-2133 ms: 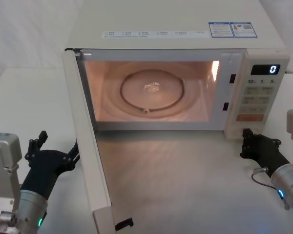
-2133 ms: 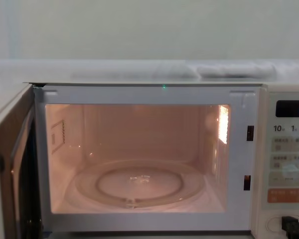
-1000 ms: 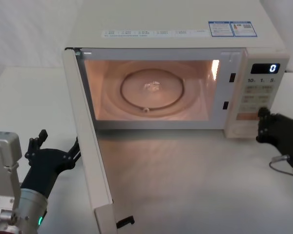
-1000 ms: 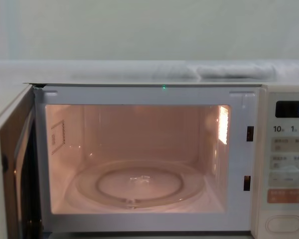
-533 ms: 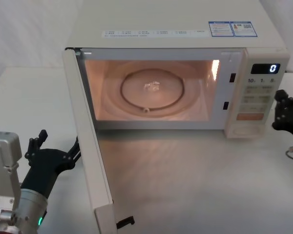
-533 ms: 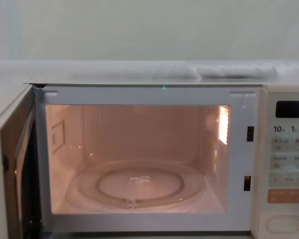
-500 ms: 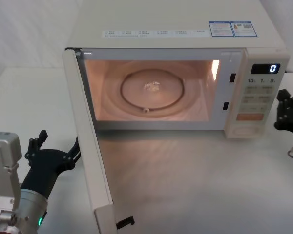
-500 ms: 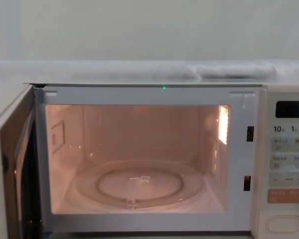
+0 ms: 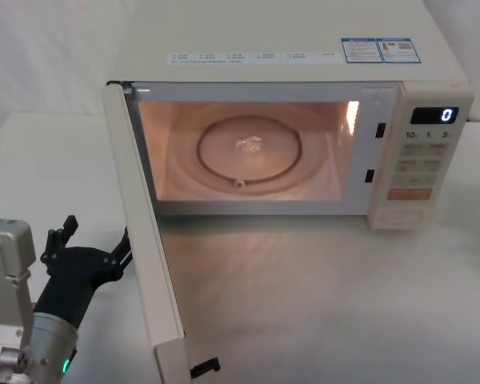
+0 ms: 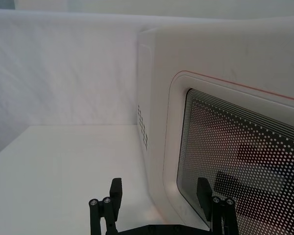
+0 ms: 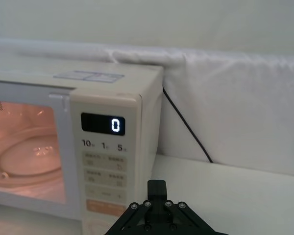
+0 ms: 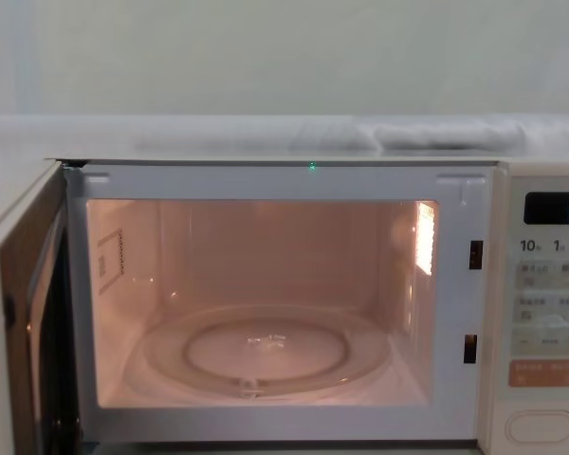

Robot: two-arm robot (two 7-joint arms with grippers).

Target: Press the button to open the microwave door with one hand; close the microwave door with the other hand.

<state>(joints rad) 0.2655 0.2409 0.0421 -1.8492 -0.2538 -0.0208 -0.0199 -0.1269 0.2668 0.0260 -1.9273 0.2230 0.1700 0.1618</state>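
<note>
The cream microwave [image 9: 288, 40] stands at the back of the table with its cavity lit and its display reading 0. The microwave door [image 9: 148, 264] hangs wide open, swung out toward me on the left; its dotted glass window [image 10: 235, 147] faces my left gripper. My left gripper [image 9: 94, 238] is open and sits just left of the door's outer face, with one fingertip [image 10: 203, 191] in front of the glass. The pill-shaped button [image 9: 402, 214] at the bottom of the keypad is uncovered. My right gripper [image 11: 157, 188] is shut, held back to the right of the control panel and touching nothing.
A glass turntable [image 9: 250, 148] lies inside the cavity. The door's latch hook [image 9: 204, 368] sticks out near the table's front edge. A black power cable [image 11: 186, 127] runs down behind the microwave's right side. White table [image 9: 320, 304] spreads in front of the oven.
My right gripper has pulled away from the button, rising and moving right until it left the head view. The door stays open and the left arm has not moved.
</note>
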